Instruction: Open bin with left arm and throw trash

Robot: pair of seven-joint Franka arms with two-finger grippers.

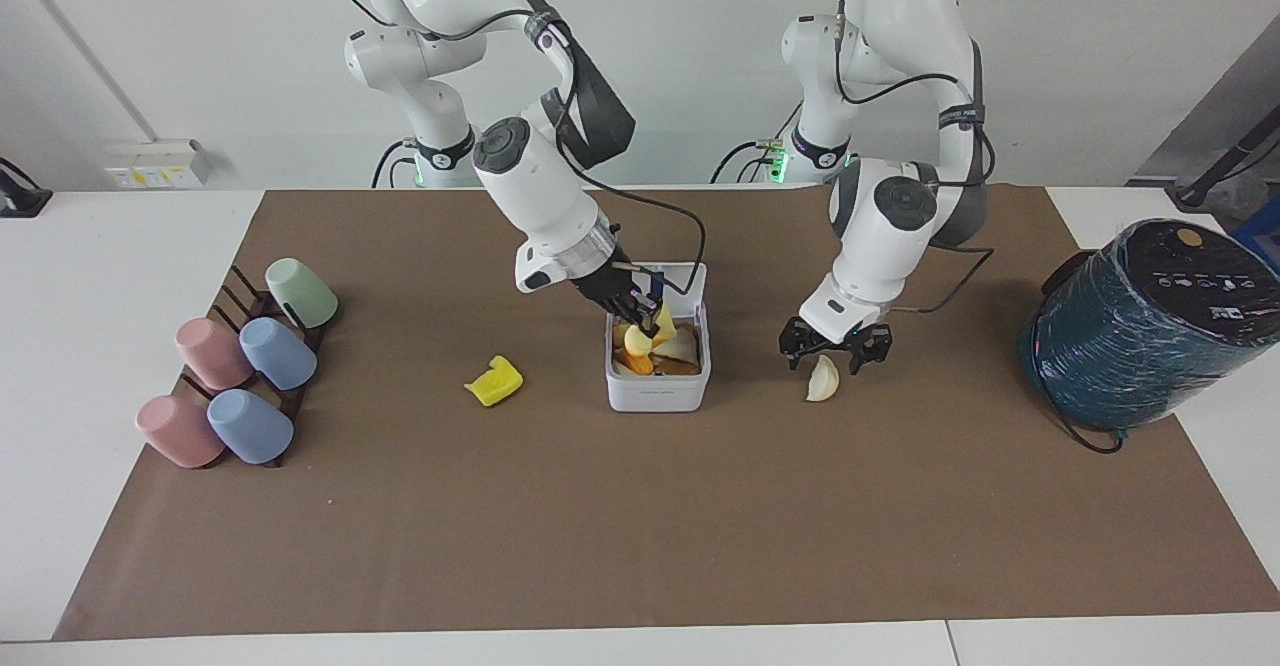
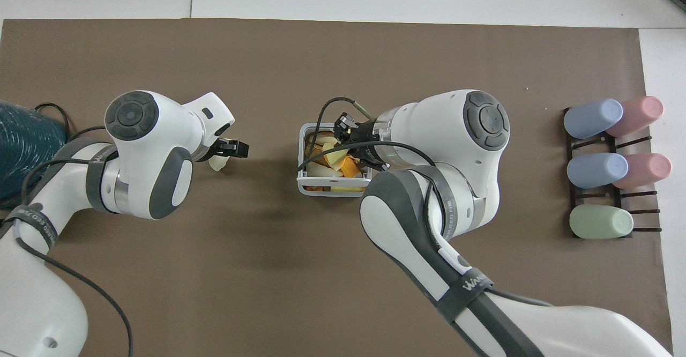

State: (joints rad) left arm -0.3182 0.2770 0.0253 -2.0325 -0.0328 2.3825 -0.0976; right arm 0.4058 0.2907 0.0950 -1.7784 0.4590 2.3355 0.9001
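Note:
The white bin stands mid-table, its lid hinged up on the side nearer the robots, with several food scraps inside. My right gripper is above the bin, a pale yellow-orange lump of trash at its tip. A bright yellow folded piece lies on the mat toward the right arm's end; the right arm hides it in the overhead view. My left gripper is open, low over the cream-white wedge, its fingers still above it.
Several pastel cups lie on a dark rack at the right arm's end. A big dark-teal wrapped cylinder stands at the left arm's end. A brown mat covers the table.

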